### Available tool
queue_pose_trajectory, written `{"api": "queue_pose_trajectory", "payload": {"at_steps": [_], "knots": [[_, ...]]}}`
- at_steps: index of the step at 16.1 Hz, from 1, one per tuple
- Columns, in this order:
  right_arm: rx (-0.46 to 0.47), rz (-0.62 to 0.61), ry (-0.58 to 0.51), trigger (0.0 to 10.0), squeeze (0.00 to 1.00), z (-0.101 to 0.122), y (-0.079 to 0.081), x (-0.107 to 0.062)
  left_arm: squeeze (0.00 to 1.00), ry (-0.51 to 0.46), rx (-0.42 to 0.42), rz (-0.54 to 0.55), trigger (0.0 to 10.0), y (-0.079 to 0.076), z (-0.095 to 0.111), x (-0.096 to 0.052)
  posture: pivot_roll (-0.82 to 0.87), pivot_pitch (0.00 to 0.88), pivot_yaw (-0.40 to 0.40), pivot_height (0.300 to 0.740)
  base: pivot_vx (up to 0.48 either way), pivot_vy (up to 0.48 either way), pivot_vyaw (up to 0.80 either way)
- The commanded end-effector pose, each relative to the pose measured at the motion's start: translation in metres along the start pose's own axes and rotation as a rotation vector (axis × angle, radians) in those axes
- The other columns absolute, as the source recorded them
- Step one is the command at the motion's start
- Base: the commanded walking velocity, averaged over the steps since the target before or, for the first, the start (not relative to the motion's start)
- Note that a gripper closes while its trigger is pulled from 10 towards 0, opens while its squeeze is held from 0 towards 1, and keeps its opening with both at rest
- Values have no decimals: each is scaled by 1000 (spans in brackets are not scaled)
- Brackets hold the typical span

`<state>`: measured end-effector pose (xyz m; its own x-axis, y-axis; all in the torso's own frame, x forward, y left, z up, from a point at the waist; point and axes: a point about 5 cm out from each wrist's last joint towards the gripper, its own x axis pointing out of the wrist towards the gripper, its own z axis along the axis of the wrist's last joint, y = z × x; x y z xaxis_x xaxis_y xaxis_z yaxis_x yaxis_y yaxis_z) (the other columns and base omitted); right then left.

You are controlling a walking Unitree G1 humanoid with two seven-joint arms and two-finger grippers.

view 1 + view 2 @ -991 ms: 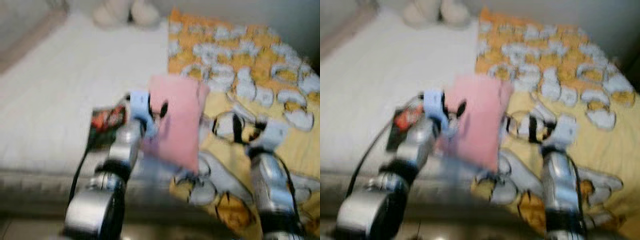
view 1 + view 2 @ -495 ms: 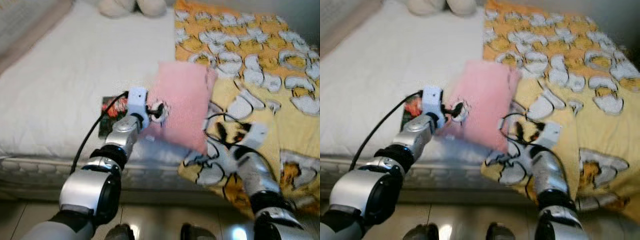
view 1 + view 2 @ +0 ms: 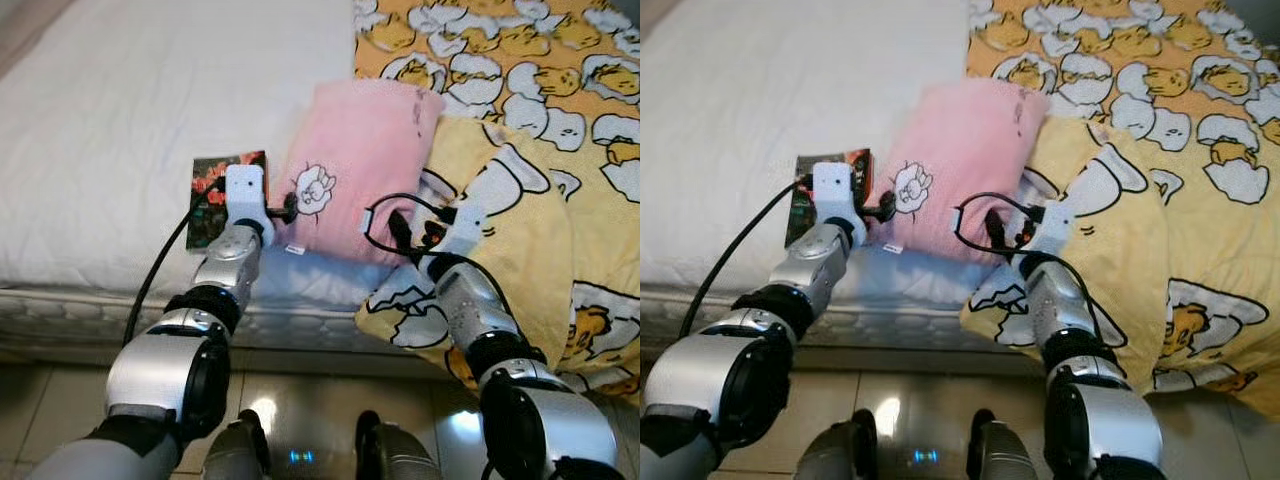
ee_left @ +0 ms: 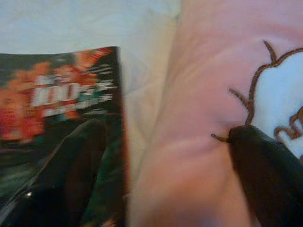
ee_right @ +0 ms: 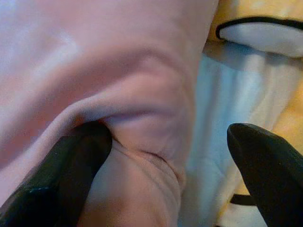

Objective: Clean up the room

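Soft pink pillow (image 3: 360, 170) lies at the bed (image 3: 120, 120) edge; left gripper (image 3: 283, 207) and right gripper (image 3: 400, 228) fingers spread wide against it.

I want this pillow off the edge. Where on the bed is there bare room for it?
Bare white sheet runs from the pink pillow leftward and up the bed, beyond the book. It is crowded on the right, where the yellow duvet is bunched against the pillow, and at the near edge, with the left gripper and right gripper.

pink pillow (image 3: 360, 175), yellow egg-print blanket (image 3: 520, 120), white sheet (image 3: 150, 120)
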<state>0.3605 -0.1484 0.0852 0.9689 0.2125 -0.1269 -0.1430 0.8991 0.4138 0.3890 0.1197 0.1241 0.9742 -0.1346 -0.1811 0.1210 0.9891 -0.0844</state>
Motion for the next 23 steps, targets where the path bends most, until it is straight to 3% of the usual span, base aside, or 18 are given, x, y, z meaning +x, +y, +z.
{"api": "queue_pose_trajectory", "payload": {"at_steps": [1,3,5,7,9,10,14,17,20,23], "knots": [[-12,24,0,10000,0,2,8,4,0,-28,-5,-61,10000,-14,8,3,-19,277,-30,740,0,0,0],[-15,26,-17,10000,0,5,8,5,0,-48,-23,-106,10000,-20,12,3,-20,265,-39,740,0,0,0],[-6,16,-4,10000,0,-2,5,2,0,-25,-93,-209,10000,-35,8,3,-16,264,-42,740,0,0,0],[46,12,14,10000,0,-7,9,3,0,100,-137,-315,10000,-55,-10,-1,-17,262,-37,740,0,0,0],[75,29,31,10000,0,-11,14,5,0,160,-158,-338,10000,-61,-21,-3,-19,255,-37,740,0,0,0],[80,45,45,0,0,-14,17,5,0,183,-156,-345,0,-63,-27,-5,-20,254,-38,740,0,0,0],[73,47,74,0,0,-18,15,3,0,187,-177,-386,0,-68,-28,-7,-22,252,-42,740,0,0,0],[49,17,92,0,0,-22,3,-3,0,156,-107,-477,0,-79,-25,-8,-14,251,-38,740,0,0,0],[28,-18,79,0,0,-21,-6,-7,0,163,-111,-493,0,-83,-27,-9,-17,242,-29,740,0,0,0],[-36,-126,67,0,0,-23,-25,-16,0,204,-236,-490,0,-85,-42,-15,-36,217,-17,740,0,0,0]]}}
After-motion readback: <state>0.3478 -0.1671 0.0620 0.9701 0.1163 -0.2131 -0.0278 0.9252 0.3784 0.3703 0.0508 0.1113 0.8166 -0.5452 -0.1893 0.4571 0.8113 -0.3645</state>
